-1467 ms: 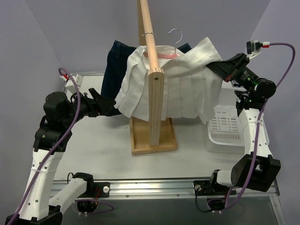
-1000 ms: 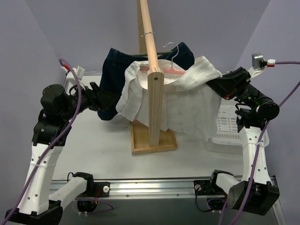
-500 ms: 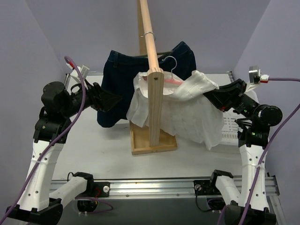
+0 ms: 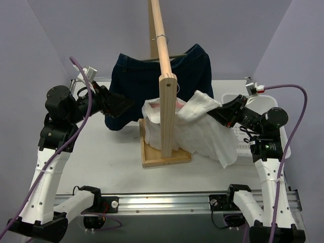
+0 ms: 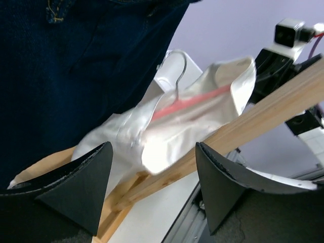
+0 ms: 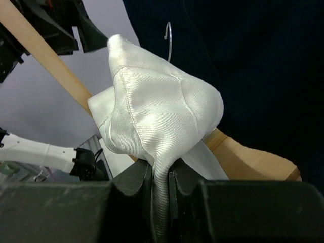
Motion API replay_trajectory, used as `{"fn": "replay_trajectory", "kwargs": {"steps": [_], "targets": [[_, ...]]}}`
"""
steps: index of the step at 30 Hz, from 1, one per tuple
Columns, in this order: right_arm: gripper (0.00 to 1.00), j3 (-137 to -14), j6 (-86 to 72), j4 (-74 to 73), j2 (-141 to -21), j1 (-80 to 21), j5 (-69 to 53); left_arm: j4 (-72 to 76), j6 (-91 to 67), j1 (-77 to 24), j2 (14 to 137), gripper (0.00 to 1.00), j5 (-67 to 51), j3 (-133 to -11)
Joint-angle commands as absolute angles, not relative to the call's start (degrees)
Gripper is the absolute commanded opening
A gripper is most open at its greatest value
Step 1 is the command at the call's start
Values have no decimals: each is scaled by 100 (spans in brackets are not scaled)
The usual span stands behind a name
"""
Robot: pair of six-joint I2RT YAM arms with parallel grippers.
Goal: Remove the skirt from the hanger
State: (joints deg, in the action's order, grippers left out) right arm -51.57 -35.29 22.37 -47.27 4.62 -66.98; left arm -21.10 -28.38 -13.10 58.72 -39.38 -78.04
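The right gripper (image 6: 161, 177) has its jaws clamped on a fold of the skirt (image 6: 157, 116), whose hanger (image 5: 178, 76) lies ahead of the left gripper (image 5: 152, 172), jaws open and empty.

No text, label, brand, number or sign can be read in any of the three views.
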Motion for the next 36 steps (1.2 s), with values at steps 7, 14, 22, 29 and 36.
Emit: {"fn": "replay_trajectory", "kwargs": {"steps": [7,14,22,29,36], "targets": [[0,-5747,-2602,1821,-5273,-922,-6074,-1704,-4939,-1801,6223,67,-3244,-8077],[0,-6029,-2417,2074,-5686,-1520,-5634,-1899,-5457,-2013,6012,66,-2479,-7954],[0,-6249,-2320,2162,-5976,-1722,-5546,-1714,-5924,-2311,6082,68,-2075,-7875],[0,-6126,-2399,2707,-6134,-1731,-5669,-1828,-5757,-2812,6328,69,-1259,-7867],[0,-6091,-2461,2821,-6126,-1740,-5836,-1609,-5687,-2962,6723,69,-1108,-7857]]}}
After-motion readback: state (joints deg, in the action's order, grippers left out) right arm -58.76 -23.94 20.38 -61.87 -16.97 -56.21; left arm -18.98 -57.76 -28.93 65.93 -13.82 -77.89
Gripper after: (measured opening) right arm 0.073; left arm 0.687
